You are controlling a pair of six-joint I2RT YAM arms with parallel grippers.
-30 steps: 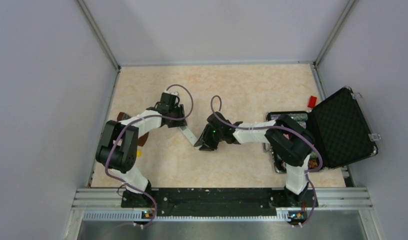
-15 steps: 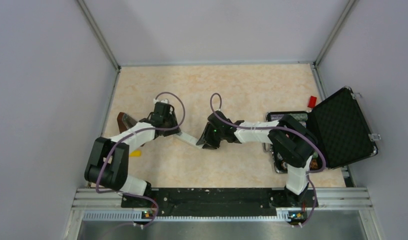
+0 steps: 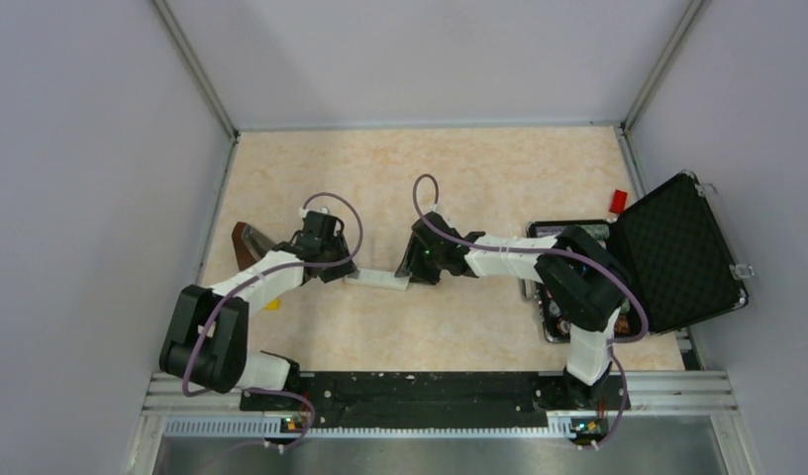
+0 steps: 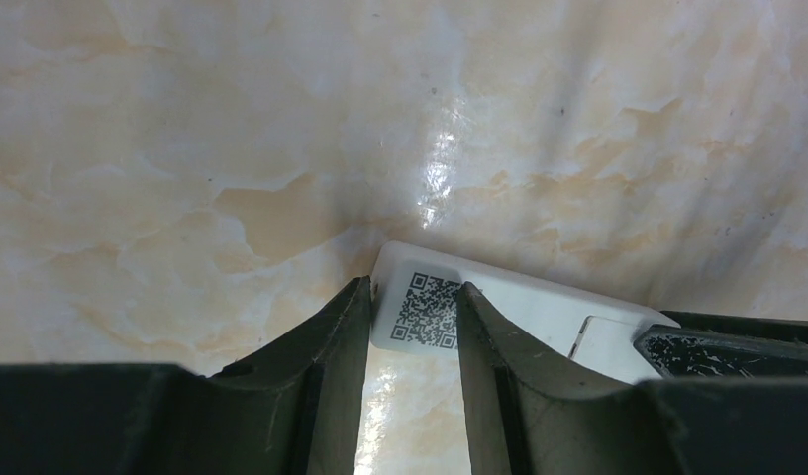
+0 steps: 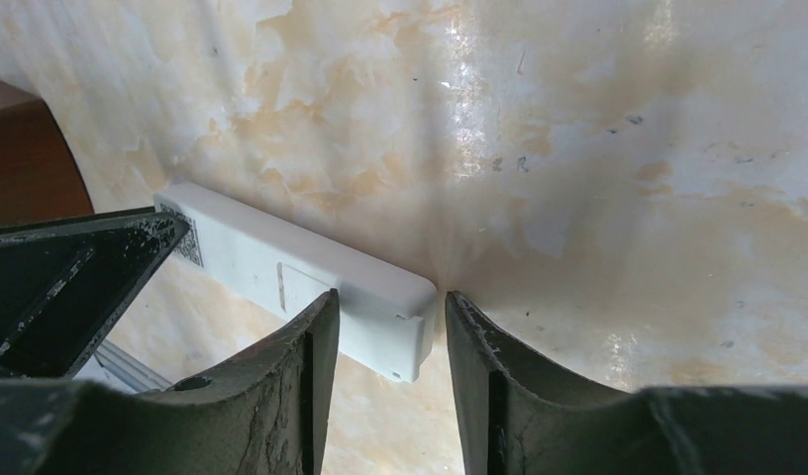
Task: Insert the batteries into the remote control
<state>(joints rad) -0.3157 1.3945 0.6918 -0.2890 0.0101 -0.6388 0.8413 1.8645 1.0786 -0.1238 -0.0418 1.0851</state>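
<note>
While both arms reach in from near edge, remote control (image 3: 378, 281) lies mid-table, plain back up, long side running left-right. Left gripper (image 4: 412, 289) at QR label (image 4: 425, 310) end: one finger touching corner, other crossing over body; clamped or not, cannot tell. Right gripper (image 5: 388, 297) at opposite end, jaws apart, sliver of table (image 3: 459, 178) between one finger and remote's end. Yellow piece (image 3: 272, 305), brown object (image 3: 246, 238) near left edge. Open black case (image 3: 677, 252) blocks right side, red block (image 3: 618, 201) beyond. Open room: far half of table
</note>
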